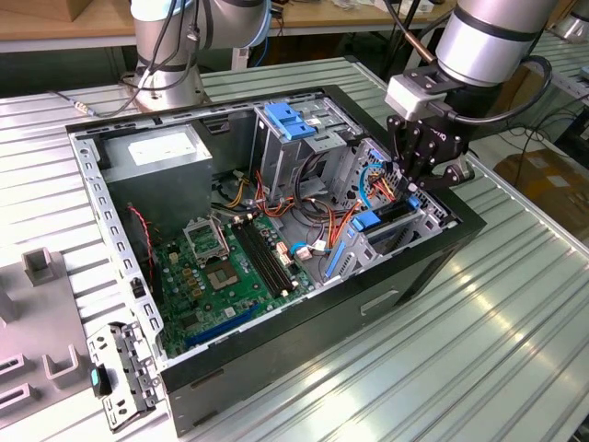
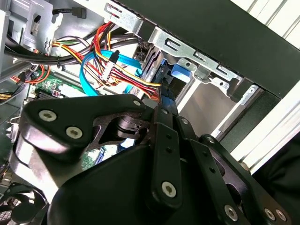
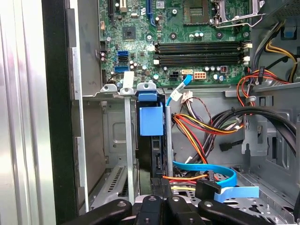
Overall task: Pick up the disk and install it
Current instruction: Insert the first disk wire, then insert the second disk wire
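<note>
The disk [image 1: 390, 215] stands on edge in the drive bay at the front corner of the open computer case [image 1: 276, 345], on the exterior view's right. Its blue side rail [image 3: 151, 120] faces up between the bay's metal walls, and its dark body runs down toward my fingers. My gripper [image 1: 411, 189] reaches down into that bay from above and is shut at the disk's edge, not holding it. In both wrist views the black finger links [image 3: 150, 205] close in on the blue rail [image 2: 172, 87].
Coloured power cables and a blue data cable [image 3: 206, 171] lie right beside the bay. The motherboard [image 1: 225, 267], grey power supply [image 1: 161, 152] and blue-latched cage [image 1: 290, 120] fill the case. A second arm's base [image 1: 170, 64] stands behind it. Grey fixtures [image 1: 41, 267] sit left.
</note>
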